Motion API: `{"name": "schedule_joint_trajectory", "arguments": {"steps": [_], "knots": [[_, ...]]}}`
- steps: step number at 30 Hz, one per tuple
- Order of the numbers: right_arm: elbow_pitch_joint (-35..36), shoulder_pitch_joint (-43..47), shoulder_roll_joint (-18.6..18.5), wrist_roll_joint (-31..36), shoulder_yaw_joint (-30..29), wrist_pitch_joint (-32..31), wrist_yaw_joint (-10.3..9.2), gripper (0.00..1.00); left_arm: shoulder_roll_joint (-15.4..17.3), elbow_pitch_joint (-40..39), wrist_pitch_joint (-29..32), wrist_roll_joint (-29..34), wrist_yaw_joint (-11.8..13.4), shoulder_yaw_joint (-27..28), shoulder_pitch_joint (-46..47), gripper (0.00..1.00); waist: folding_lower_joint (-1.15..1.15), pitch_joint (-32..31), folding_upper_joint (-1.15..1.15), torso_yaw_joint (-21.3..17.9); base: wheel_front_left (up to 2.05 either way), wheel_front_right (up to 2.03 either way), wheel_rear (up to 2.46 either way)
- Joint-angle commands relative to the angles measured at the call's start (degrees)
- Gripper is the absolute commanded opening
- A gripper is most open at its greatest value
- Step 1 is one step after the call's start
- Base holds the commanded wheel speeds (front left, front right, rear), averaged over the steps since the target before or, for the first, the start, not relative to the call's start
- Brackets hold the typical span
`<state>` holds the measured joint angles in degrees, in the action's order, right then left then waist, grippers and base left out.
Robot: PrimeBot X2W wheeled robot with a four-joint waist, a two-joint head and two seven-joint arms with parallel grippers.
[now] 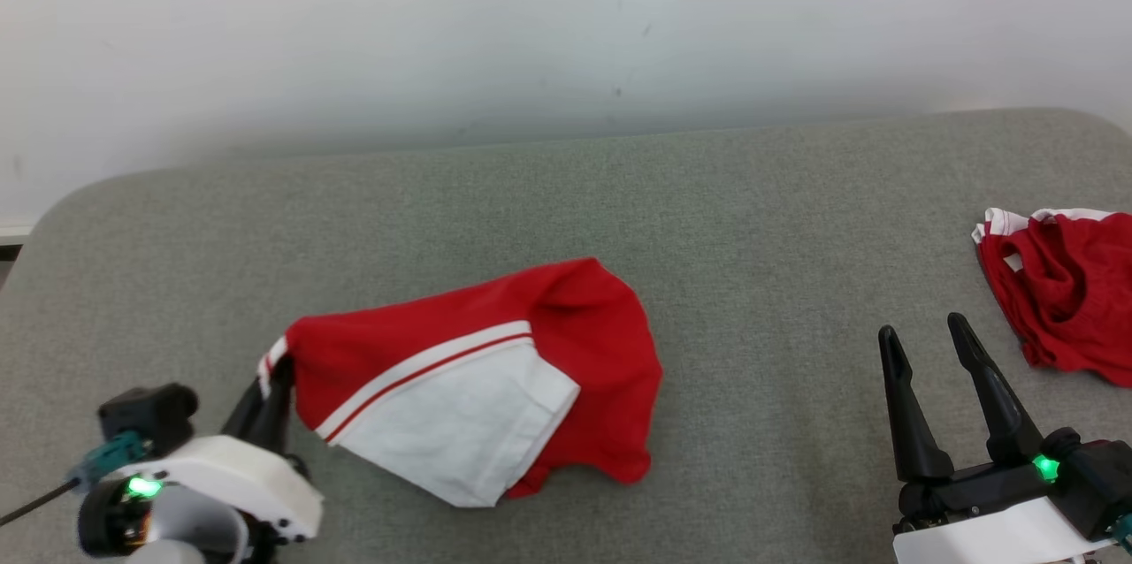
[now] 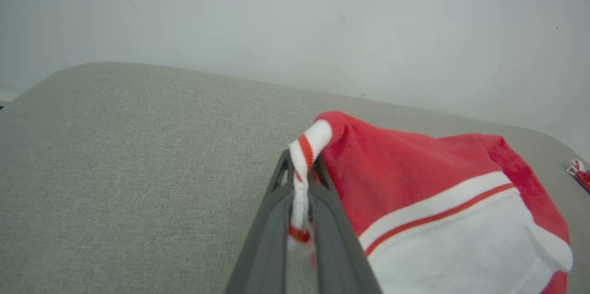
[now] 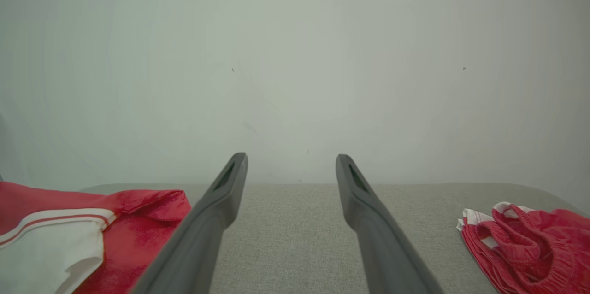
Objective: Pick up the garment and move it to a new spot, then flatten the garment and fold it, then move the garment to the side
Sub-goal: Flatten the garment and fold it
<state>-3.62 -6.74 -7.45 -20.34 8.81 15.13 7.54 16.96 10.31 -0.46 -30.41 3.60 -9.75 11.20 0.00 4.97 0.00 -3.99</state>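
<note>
Left gripper point(image 2: 299, 165): fingers pinch garment point(image 1: 478, 369) hem point(image 2: 300, 179), plain in left wrist view | right gripper point(image 1: 924, 330): fingers spread, garment to their left

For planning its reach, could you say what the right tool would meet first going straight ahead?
Its way looks free: the right tool points over bare grey cushion toward the white wall, probably first, though depth is unclear.

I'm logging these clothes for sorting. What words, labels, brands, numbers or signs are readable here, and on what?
None readable: the red and white garment, the crumpled red garment, the grey cushion and the wall show no text.
</note>
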Motion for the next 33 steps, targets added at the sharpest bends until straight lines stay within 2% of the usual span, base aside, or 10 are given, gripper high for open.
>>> {"name": "schedule_joint_trajectory", "arguments": {"steps": [1,6,7,8,9,17,20,24,28,33], "knots": [[0.1,-0.4,-0.6,0.0,0.1,0.0,-0.12,1.00,1.2,1.5,-0.1,-0.7,0.2,1.0,-0.5,0.00,0.00,0.4,0.00,-0.1,0.00,0.00,0.00],[-0.1,-1.4,-1.3,-0.3,0.8,0.0,-0.12,1.00,1.7,9.7,-1.3,-2.7,-0.6,3.3,1.3,0.00,0.00,1.4,0.00,-0.6,0.00,0.00,0.00],[-0.2,-1.5,-1.3,-0.3,1.0,0.0,-0.12,1.00,1.9,11.3,-1.6,-2.6,-1.1,3.2,1.6,0.10,0.00,1.6,0.00,-0.8,0.00,0.00,0.00],[-0.3,-1.4,-1.3,-0.2,1.2,0.0,-0.12,1.00,1.8,12.7,-2.2,-2.6,-1.4,3.1,2.1,0.38,0.00,1.7,0.00,-0.8,0.00,0.00,0.00],[-0.5,-1.4,-1.4,-0.2,1.3,0.0,-0.12,1.00,1.5,14.1,-2.5,-2.9,-1.7,3.1,2.6,1.00,0.00,1.8,0.00,-0.9,0.00,0.00,0.00],[-1.6,-1.1,-0.9,-0.1,2.2,0.0,-0.12,1.00,-0.3,18.6,-8.8,-1.3,-4.1,1.1,5.1,1.00,0.00,0.5,0.00,-0.4,0.00,0.00,0.00],[-1.9,-0.3,-0.7,-0.1,2.6,0.0,-0.12,1.00,-0.8,17.0,-11.5,-0.2,-3.7,0.9,4.3,1.00,0.00,-0.6,0.00,0.2,0.00,0.00,0.00],[-2.4,0.5,-1.0,-0.6,3.0,0.0,-0.12,1.00,-2.1,11.5,-13.7,2.0,-1.5,0.4,1.6,1.00,0.00,-2.1,0.00,1.4,0.00,0.00,0.00],[-3.0,1.0,-1.4,-1.0,3.7,0.0,-0.12,1.00,-4.0,5.3,-14.5,3.7,0.6,0.6,-2.0,1.00,0.00,-3.1,0.00,2.6,0.00,0.00,0.00],[-4.2,1.2,-1.9,-1.9,5.4,0.0,-0.12,1.00,-6.5,0.4,-14.7,5.1,1.5,0.4,-5.4,1.00,0.00,-3.8,0.00,4.5,0.00,0.00,0.00]]}}
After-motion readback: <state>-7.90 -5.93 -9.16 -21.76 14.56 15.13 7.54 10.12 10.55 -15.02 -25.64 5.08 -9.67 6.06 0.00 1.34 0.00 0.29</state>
